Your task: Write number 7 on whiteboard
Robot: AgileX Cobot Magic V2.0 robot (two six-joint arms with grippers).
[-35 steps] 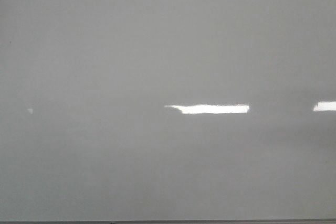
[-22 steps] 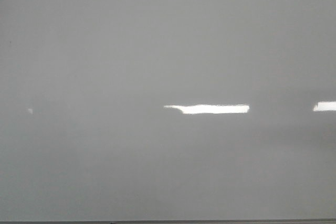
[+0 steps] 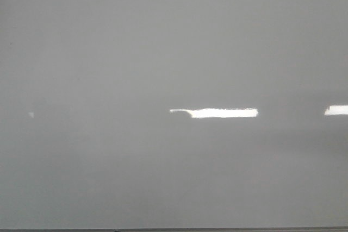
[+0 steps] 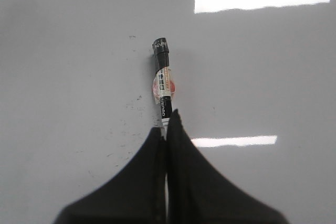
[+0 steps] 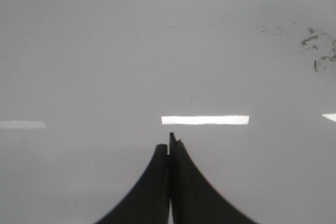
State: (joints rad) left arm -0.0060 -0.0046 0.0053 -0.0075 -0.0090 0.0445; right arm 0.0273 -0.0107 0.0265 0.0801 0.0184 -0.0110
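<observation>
The whiteboard (image 3: 109, 80) fills the front view, glossy pale grey, with a thin dark bottom edge. No number 7 shows on it in any view. My left gripper (image 4: 167, 125) is shut and empty; a black marker (image 4: 164, 85) with a white label shows beyond the fingertips, with the whiteboard (image 4: 63, 51) behind it. I cannot tell whether the marker's far end touches the board. My right gripper (image 5: 169, 144) is shut and empty above the whiteboard (image 5: 79, 51). Neither gripper shows in the front view.
Bright rectangular light reflections (image 3: 217, 113) lie on the board. Faint old marker specks (image 4: 128, 111) sit beside the marker in the left wrist view. Dark smudges (image 5: 317, 51) show at the edge of the right wrist view.
</observation>
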